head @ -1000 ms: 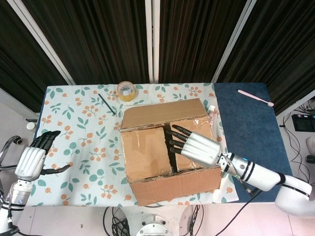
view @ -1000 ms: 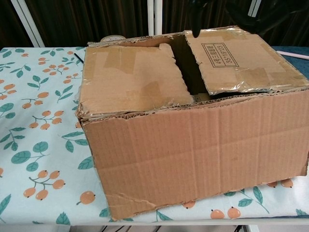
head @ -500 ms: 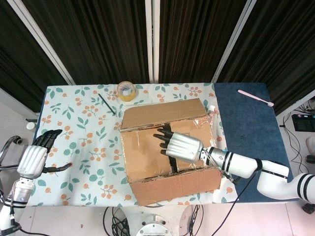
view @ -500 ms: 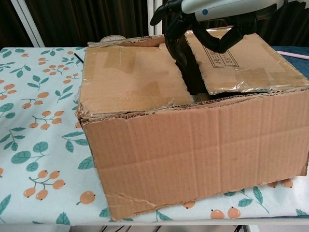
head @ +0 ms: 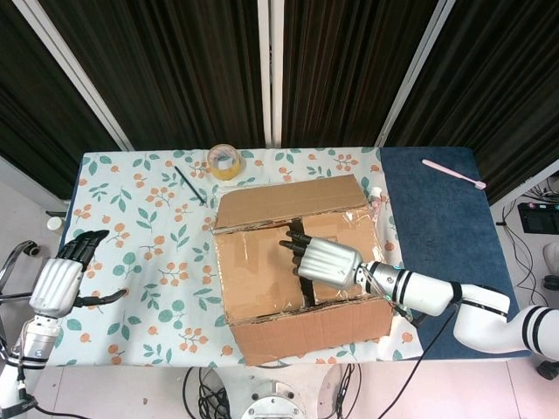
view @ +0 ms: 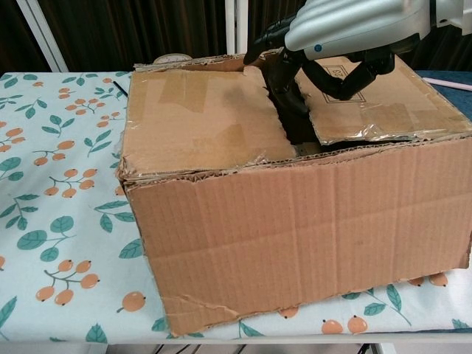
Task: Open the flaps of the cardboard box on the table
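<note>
The cardboard box [head: 297,262] sits near the middle of the desk [head: 140,244], its long outer flaps already folded outward and the two inner flaps lying flat with a dark gap between them. The step in hand appears to be getting a purchase on an inner flap: the right hand [head: 321,259] lies palm-down over the gap, its dark fingers [view: 284,81] curled downward and dipping into the slot beside the edge of the right inner flap [view: 369,96]. Whether they have actually hooked under the cardboard cannot be told; nothing is clearly gripped. The next move likely calls for catching that flap edge from below and lifting it up and outward toward the right. The right forearm reaches in low from the box's right front corner. The left hand [head: 59,281] hovers well apart at the desk's left edge, fingers spread and holding nothing. A tape roll [head: 224,161] lies behind the box.
</note>
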